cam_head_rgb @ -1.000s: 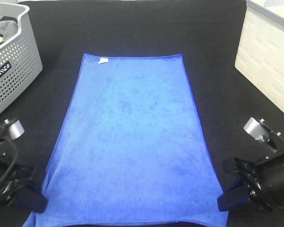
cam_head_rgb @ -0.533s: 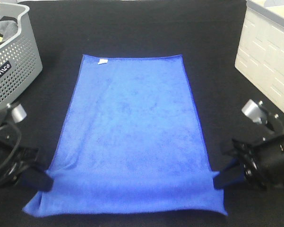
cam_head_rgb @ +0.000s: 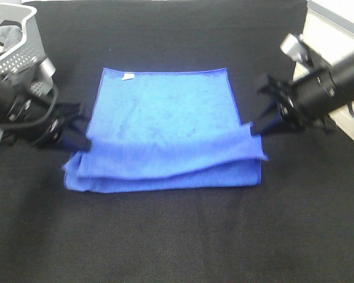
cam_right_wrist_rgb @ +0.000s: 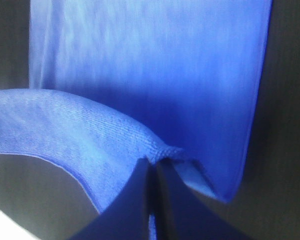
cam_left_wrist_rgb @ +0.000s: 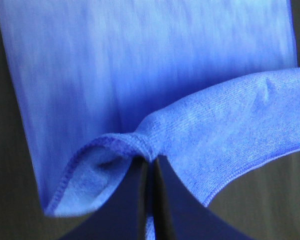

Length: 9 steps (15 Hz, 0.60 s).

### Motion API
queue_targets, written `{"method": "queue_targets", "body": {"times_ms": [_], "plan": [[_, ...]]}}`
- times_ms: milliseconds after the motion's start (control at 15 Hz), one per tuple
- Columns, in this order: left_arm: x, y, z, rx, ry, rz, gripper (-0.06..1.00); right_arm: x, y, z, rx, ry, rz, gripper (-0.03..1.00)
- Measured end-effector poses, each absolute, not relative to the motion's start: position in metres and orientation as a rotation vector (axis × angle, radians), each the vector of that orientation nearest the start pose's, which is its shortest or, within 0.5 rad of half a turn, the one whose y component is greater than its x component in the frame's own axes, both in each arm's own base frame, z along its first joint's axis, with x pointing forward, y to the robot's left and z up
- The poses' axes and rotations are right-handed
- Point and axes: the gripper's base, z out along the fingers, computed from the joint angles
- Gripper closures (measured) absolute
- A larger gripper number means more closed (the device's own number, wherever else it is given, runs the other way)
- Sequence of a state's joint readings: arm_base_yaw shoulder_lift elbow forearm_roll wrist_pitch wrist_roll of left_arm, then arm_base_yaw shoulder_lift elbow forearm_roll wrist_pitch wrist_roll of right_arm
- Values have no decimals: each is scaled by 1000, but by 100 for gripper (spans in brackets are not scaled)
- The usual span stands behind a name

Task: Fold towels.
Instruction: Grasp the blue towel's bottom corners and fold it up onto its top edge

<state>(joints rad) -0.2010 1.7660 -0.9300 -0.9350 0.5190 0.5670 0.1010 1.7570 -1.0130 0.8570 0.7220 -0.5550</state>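
basket [cam_head_rgb: 20, 53] cut off at L edge, R arm [cam_head_rgb: 336, 82] motion-blurred, tag [cam_head_rgb: 129, 76] on towel [cam_head_rgb: 165, 112] too small to read

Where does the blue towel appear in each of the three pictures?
Exterior high: blue towel centre, on the black table, near part folded over.
Left wrist: fills most of it; left end effector pinches one corner.
Right wrist: likewise; right end effector pinches the other corner.
Shared landmark: the raised flap between both grips.

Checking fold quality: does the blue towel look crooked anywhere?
Yes. On the towel the held edge slants: its end at the right gripper lies nearer the far hem than its end at the left gripper.
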Motion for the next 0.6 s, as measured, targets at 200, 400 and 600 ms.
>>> {"method": "queue_targets", "body": {"times_ms": [200, 400, 600], "plan": [[372, -94, 174, -49, 2619, -701, 93, 379, 84, 190, -84, 2692, 784, 97], [420, -87, 177, -53, 2564, -713, 93, 429, 89, 188, -115, 2647, 776, 97], [456, -91, 176, -24, 2506, -710, 93, 469, 93, 185, -140, 2585, 761, 97]]}}
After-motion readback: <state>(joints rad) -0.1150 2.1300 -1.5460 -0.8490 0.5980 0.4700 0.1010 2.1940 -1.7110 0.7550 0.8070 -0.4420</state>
